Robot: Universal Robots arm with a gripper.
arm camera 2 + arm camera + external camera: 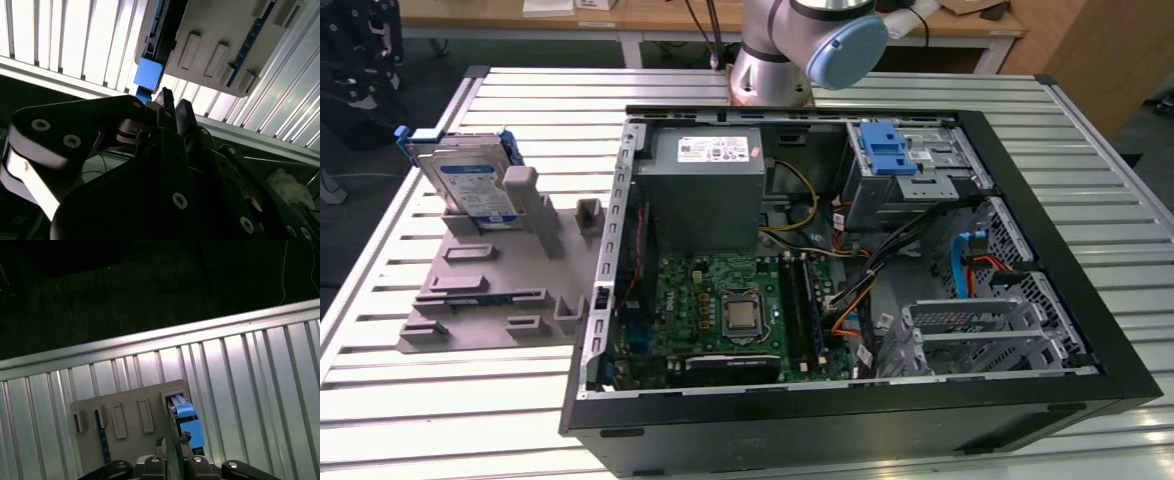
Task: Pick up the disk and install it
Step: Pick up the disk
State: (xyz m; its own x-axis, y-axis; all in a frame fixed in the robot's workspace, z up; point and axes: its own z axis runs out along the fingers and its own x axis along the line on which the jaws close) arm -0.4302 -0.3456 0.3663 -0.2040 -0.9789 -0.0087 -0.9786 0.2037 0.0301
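Observation:
The disk [470, 180] stands on edge in its blue caddy, slotted into the grey fixture block [494, 285] at the exterior view's left. In both wrist views I look down on the fixture [220, 45] [125, 415] from well above the table. The blue end of the disk [148, 74] [189, 422] sticks up from its slot. My gripper [174, 102] [172, 441] hangs high over that end, apart from it. Its fingers stand a little apart with nothing between them.
An open computer case [1067, 400] lies on the slatted metal table [440, 420], right of the fixture. A drive cage with a blue latch [887, 150] sits in its far corner, beside the power supply [700, 190]. The arm's base [774, 70] rises behind the case.

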